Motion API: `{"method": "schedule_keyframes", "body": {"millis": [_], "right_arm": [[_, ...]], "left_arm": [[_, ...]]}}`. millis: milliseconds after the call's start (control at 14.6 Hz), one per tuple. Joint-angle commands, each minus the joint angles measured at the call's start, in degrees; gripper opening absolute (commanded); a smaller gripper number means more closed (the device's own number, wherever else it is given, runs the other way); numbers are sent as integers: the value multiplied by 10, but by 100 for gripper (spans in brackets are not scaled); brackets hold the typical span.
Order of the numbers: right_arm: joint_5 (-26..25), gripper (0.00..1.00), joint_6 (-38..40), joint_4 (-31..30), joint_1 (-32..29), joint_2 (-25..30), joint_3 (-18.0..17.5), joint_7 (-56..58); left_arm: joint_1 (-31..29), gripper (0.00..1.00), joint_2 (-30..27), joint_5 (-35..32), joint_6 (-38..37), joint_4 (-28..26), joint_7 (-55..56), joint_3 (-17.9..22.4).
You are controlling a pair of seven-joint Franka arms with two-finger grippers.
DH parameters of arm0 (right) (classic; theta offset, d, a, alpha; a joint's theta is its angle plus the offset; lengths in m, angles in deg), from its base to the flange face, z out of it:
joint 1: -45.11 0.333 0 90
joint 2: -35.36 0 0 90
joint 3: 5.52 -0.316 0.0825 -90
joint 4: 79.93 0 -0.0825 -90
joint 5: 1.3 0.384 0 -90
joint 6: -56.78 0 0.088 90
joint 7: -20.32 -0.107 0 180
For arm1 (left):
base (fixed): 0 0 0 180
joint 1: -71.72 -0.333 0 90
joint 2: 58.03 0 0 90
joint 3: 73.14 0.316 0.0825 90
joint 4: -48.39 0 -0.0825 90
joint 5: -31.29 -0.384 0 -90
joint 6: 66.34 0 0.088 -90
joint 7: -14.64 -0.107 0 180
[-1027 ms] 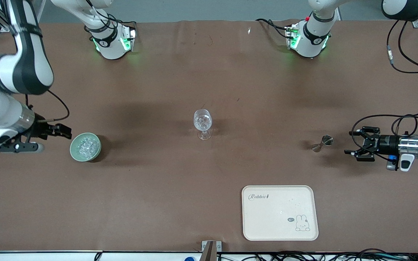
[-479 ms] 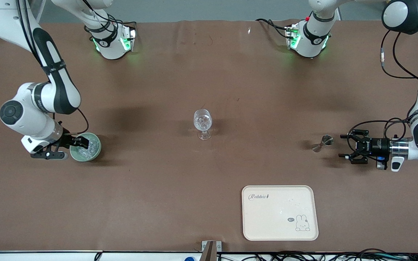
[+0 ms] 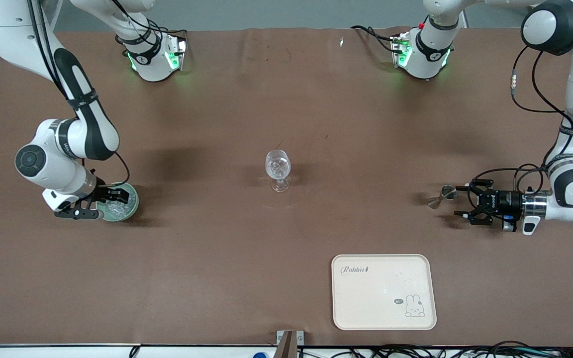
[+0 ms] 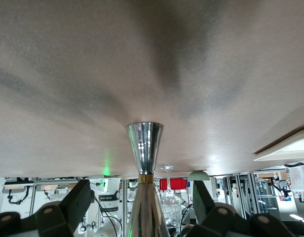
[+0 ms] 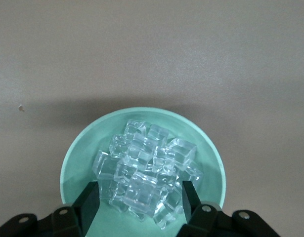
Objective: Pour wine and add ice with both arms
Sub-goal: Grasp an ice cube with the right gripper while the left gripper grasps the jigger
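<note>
The ice [image 5: 147,168] is a heap of clear cubes in a green bowl [image 3: 128,210] at the right arm's end of the table. My right gripper [image 3: 120,196] hangs open just over the heap, and its fingers [image 5: 88,201] straddle several cubes in the right wrist view. A clear stemmed glass [image 3: 277,169] stands mid-table. A silver jigger [image 3: 442,195] stands toward the left arm's end. My left gripper [image 3: 459,201] is open and low beside it. In the left wrist view the jigger [image 4: 145,148] rises in line with the gap between the fingers [image 4: 76,203], untouched.
A cream tray [image 3: 384,318] with a rabbit drawing lies nearer the front camera than the jigger; its edge [image 4: 285,148] shows in the left wrist view. Both arm bases [image 3: 152,57] stand along the table's edge farthest from the front camera.
My right gripper has swung in from beside the bowl and come down over the ice. My left gripper has moved closer to the jigger. The glass, jigger and tray have not moved.
</note>
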Motion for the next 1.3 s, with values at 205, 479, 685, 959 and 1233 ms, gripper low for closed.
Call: {"method": "schedule_keyframes", "body": {"millis": [205, 479, 685, 959, 1233], "right_arm": [[4, 60, -11, -9, 7, -1, -1, -13], [5, 16, -9, -9, 3, 0, -1, -13], [4, 3, 21, -3, 2, 17, 1, -13], [1, 3, 136, 46, -5, 84, 2, -13], [-1, 3, 290, 155, -5, 130, 1, -12]], "left_arm": [[0, 87, 1, 22, -12, -19, -15, -4], [5, 82, 9, 37, -11, -18, -22, -4], [6, 79, 15, 39, -11, -18, -34, -4], [9, 73, 17, 39, -11, -18, -39, -4], [12, 66, 20, 39, -11, -18, -39, -4]]}}
